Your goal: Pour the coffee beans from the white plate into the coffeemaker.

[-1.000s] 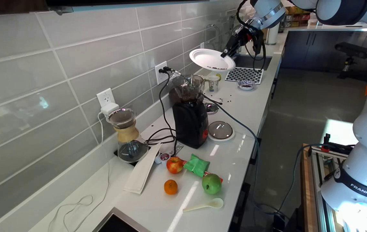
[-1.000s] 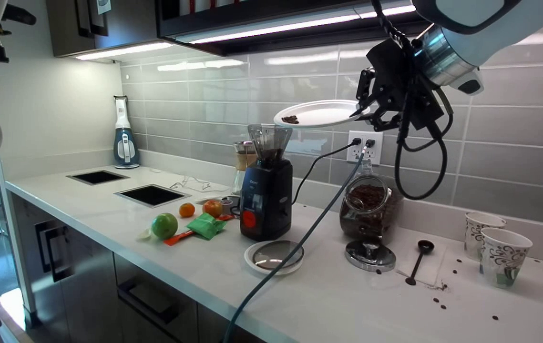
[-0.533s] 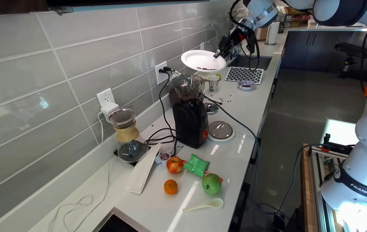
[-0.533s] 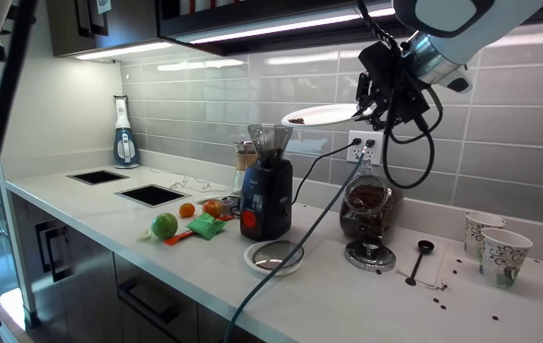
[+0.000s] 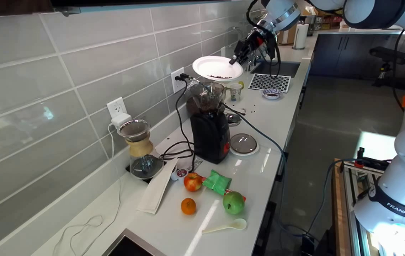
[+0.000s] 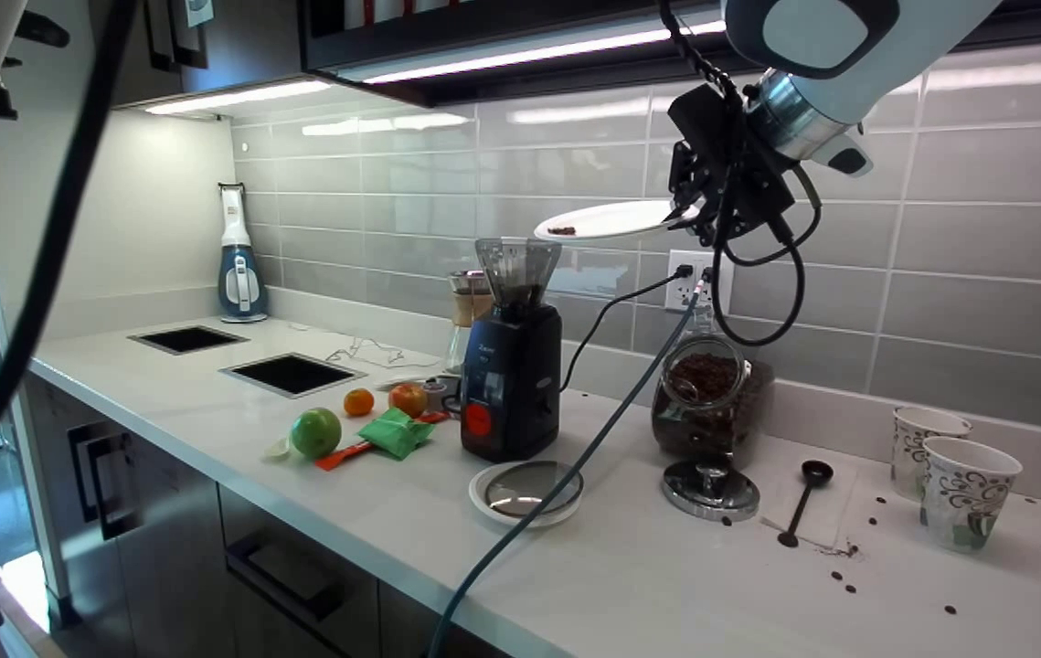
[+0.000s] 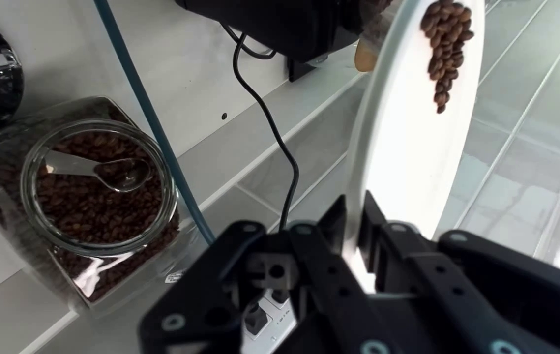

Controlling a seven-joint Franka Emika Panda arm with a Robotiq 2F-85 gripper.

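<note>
The white plate point(image 6: 611, 217) is pinched by its rim in the gripper point(image 7: 356, 211), with coffee beans point(image 7: 444, 49) bunched toward the opposite side. It is held aloft near the clear hopper point(image 6: 516, 272) of the black coffee grinder point(image 6: 515, 384); whether the hopper is overhung cannot be told. More beans are contained in a glass jar point(image 6: 748, 416) on the countertop point(image 6: 666, 585).
</note>
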